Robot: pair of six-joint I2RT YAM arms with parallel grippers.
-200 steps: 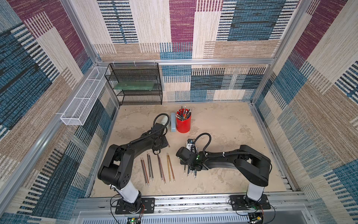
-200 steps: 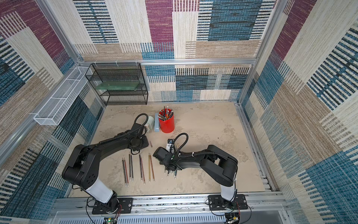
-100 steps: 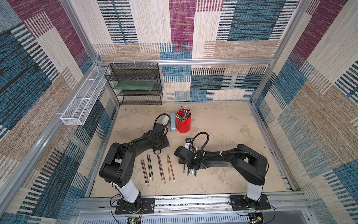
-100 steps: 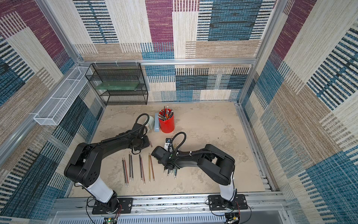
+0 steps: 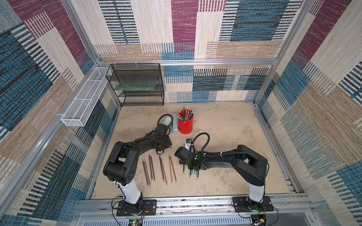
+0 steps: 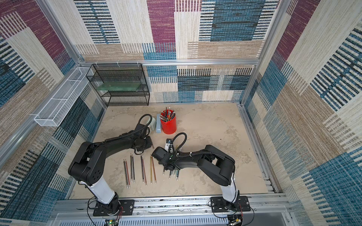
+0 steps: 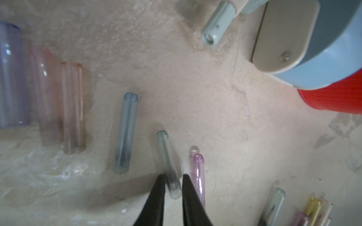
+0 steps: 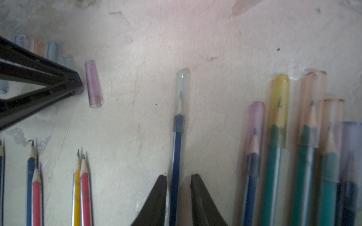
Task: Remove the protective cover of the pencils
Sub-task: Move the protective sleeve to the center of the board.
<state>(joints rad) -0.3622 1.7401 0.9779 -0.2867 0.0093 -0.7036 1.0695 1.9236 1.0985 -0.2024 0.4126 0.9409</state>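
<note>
Looking at both top views, you see the pencils (image 5: 151,170) lying flat on the table (image 5: 225,127), points toward 12 o'clock and erasers toward 6 o'clock. Your right arm (image 5: 219,155) ends over the capped pencils (image 5: 194,173); your left arm (image 5: 145,140) ends at about 10 o'clock from there. In the left wrist view, the left gripper (image 7: 173,176) is narrow, a finger each side of a loose cap (image 7: 168,164); you cannot tell if it pinches. In the right wrist view, the right gripper (image 8: 178,176) is a little open around a blue pencil (image 8: 175,156), not squeezing yet. Its clear cover (image 8: 182,94) sits on the point end, straight along the pencil. I think the left gripper, close beside it, should pull that way.
</note>
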